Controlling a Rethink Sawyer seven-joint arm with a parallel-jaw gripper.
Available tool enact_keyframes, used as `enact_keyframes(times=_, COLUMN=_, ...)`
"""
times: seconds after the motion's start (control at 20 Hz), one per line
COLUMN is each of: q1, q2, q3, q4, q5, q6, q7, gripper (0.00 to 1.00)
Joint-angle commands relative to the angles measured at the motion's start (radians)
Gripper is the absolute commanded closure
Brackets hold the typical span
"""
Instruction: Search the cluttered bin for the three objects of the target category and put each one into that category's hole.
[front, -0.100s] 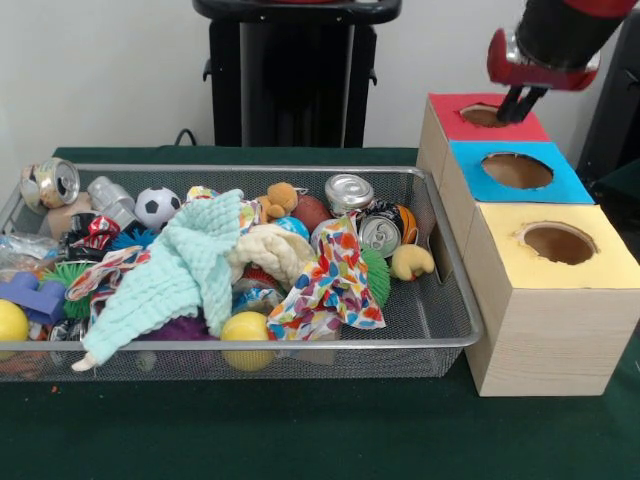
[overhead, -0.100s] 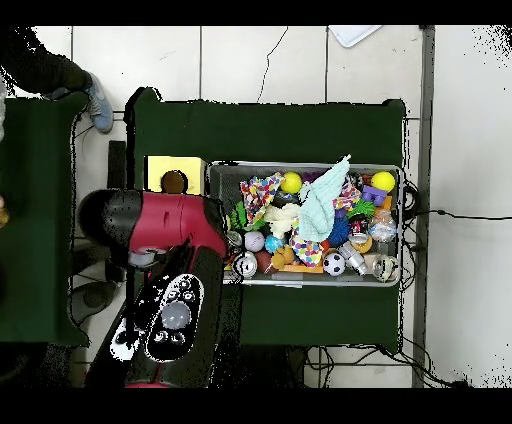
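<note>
My gripper hangs right over the round hole in the red-topped box, its tip at the hole's rim. The wire bin is piled with clutter. It holds silver cans, a mint cloth, a colourful spotted cloth, a yellow ball, a soccer ball, a small teddy and a yellow duck. In the overhead view the red arm hides the gripper and the red box.
A blue-topped box and a yellow-topped box, each with a hole, stand in a row with the red one beside the bin's right end. From above, only the yellow box shows next to the bin. A person's shoe is at the upper left.
</note>
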Motion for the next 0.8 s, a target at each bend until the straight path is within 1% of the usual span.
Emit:
enact_keyframes(times=0.05, q1=-0.033, q2=-0.077, q3=0.038, q4=-0.04, q5=-0.049, q6=0.128, q7=0.122, gripper=1.0)
enact_keyframes(times=0.1, q1=-0.035, q2=-0.084, q3=0.04, q4=-0.04, q5=-0.049, q6=0.131, q7=0.121, gripper=1.0)
enact_keyframes(times=0.15, q1=-0.032, q2=-0.106, q3=0.035, q4=-0.047, q5=-0.054, q6=0.156, q7=0.12, gripper=1.0)
enact_keyframes(times=0.3, q1=-0.034, q2=-0.12, q3=0.035, q4=-0.049, q5=-0.061, q6=0.163, q7=0.116, gripper=1.0)
enact_keyframes(times=0.35, q1=-0.029, q2=-0.148, q3=0.028, q4=-0.022, q5=-0.063, q6=0.163, q7=0.111, gripper=1.0)
enact_keyframes(times=0.5, q1=-0.039, q2=-0.185, q3=0.017, q4=0.011, q5=-0.092, q6=0.177, q7=0.071, gripper=1.0)
enact_keyframes(times=0.6, q1=-0.064, q2=-0.193, q3=0.013, q4=0.042, q5=-0.144, q6=0.134, q7=-0.005, gripper=1.0)
enact_keyframes(times=0.7, q1=-0.113, q2=-0.203, q3=0.015, q4=0.083, q5=-0.177, q6=0.033, q7=-0.073, gripper=1.0)
enact_keyframes(times=0.8, q1=-0.179, q2=-0.214, q3=0.041, q4=0.121, q5=-0.195, q6=-0.105, q7=-0.143, gripper=1.0)
